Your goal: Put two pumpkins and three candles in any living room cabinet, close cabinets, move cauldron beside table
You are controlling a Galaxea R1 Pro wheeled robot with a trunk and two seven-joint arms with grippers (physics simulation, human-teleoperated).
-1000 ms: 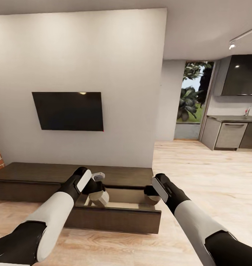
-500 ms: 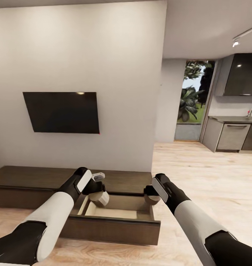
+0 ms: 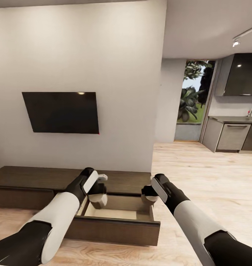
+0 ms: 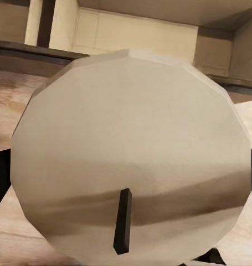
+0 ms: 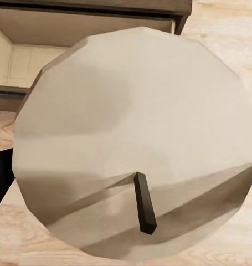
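While poised over open cabinet drawer (image 3: 115, 218), left gripper (image 3: 98, 195) and right gripper (image 3: 148, 195) each clamped on one candle (image 4: 131, 149), (image 5: 134, 144), apparently ready for dropping inside.

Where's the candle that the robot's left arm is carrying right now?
In the head view the candle sits in the left gripper, held over the left end of the cabinet's open drawer, below the wall TV.

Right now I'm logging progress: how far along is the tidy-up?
Done: one drawer of the long dark-brown cabinet stands pulled open, its tan inside bare where visible. In hand: a tan candle in the left gripper and another in the right gripper, both over that drawer. Left: drop both, third candle, pumpkins, closing, cauldron.
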